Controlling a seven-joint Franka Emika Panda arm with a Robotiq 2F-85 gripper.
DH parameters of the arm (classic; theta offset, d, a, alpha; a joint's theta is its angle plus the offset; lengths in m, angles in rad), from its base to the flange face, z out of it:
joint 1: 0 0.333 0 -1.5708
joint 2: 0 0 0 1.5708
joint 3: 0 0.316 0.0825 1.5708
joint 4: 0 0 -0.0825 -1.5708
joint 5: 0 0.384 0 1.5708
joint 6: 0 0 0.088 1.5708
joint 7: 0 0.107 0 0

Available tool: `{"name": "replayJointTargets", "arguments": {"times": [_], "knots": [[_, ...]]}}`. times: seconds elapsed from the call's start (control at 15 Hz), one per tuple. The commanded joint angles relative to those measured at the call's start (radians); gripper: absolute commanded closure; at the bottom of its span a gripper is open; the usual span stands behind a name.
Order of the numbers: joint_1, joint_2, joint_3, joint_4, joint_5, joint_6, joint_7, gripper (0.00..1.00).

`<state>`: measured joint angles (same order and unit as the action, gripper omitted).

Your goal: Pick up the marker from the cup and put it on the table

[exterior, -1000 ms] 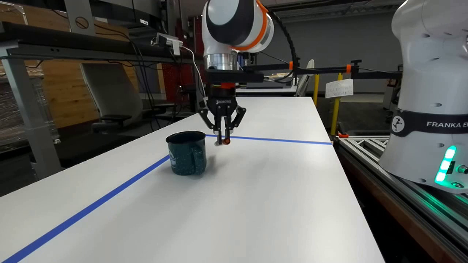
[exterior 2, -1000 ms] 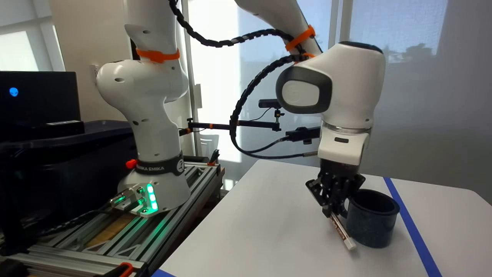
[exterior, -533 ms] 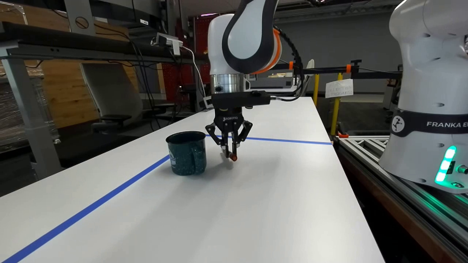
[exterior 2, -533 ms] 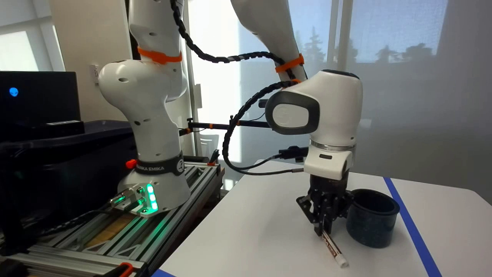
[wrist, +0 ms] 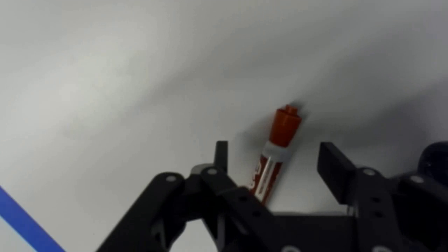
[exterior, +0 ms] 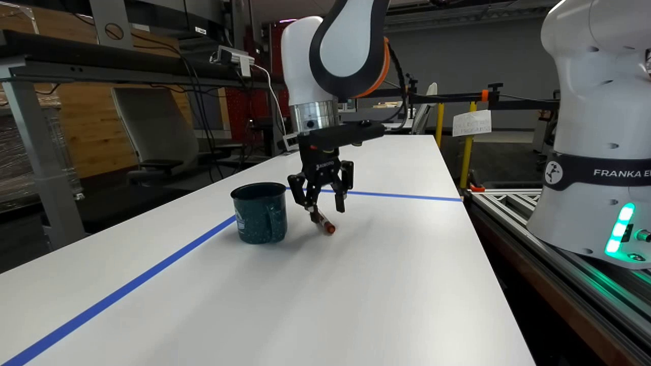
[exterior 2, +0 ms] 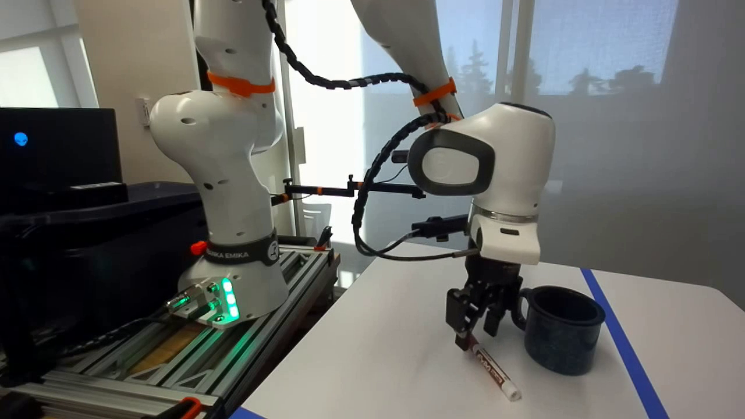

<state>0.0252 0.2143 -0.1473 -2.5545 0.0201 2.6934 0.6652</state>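
Observation:
The marker (exterior 2: 493, 369), with a red cap and a white end, lies on the white table (exterior: 386, 284) beside the cup. In the wrist view the marker (wrist: 285, 127) runs slantwise between the spread fingers, with a gap showing on both sides of it; its lower part is hidden behind the gripper. Low over the table, my gripper (exterior: 326, 210) stands open around the marker. The teal speckled cup (exterior: 260, 218) is upright, its handle facing the gripper. A dark rounded shape at the right edge of the wrist view seems to be part of the cup.
Blue tape lines (exterior: 168, 259) run across the tabletop. In an exterior view the robot's base (exterior 2: 238, 285) stands on a metal frame along the table's side. A grey chair (exterior: 152, 127) and a dark desk (exterior: 127, 71) are beyond the far edge.
My gripper came down with the marker and shifted away from the cup. Its jaws then opened, letting go of the marker, and the wrist turned and tilted a little. The cup stayed put.

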Motion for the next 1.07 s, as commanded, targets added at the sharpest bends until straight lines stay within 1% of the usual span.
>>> {"name": "replayJointTargets", "arguments": {"times": [0.0,0.2,0.33,0.4,0.47,0.53,0.67,0.73,0.87,0.93,1.0], "knots": [[0.024,-0.146,-0.047,-0.014,-0.199,-0.091,-0.025,0.0],[0.003,-0.252,-0.028,-0.037,-0.392,-0.124,-0.016,0.0],[-0.016,-0.315,0.011,-0.049,-0.46,-0.155,-0.061,0.0],[-0.021,-0.338,0.032,-0.051,-0.454,-0.169,-0.11,0.0],[-0.016,-0.351,0.053,-0.051,-0.359,-0.198,-0.217,0.0],[-0.007,-0.363,0.066,-0.045,-0.271,-0.24,-0.299,0.01],[-0.002,-0.371,0.087,-0.023,-0.149,-0.315,-0.405,0.0],[-0.004,-0.374,0.095,-0.011,-0.109,-0.364,-0.444,0.0],[-0.013,-0.375,0.105,0.01,-0.066,-0.432,-0.466,0.0],[-0.018,-0.373,0.105,0.018,-0.049,-0.446,-0.463,0.0],[-0.025,-0.353,0.115,0.004,-0.093,-0.392,-0.431,0.0]]}}
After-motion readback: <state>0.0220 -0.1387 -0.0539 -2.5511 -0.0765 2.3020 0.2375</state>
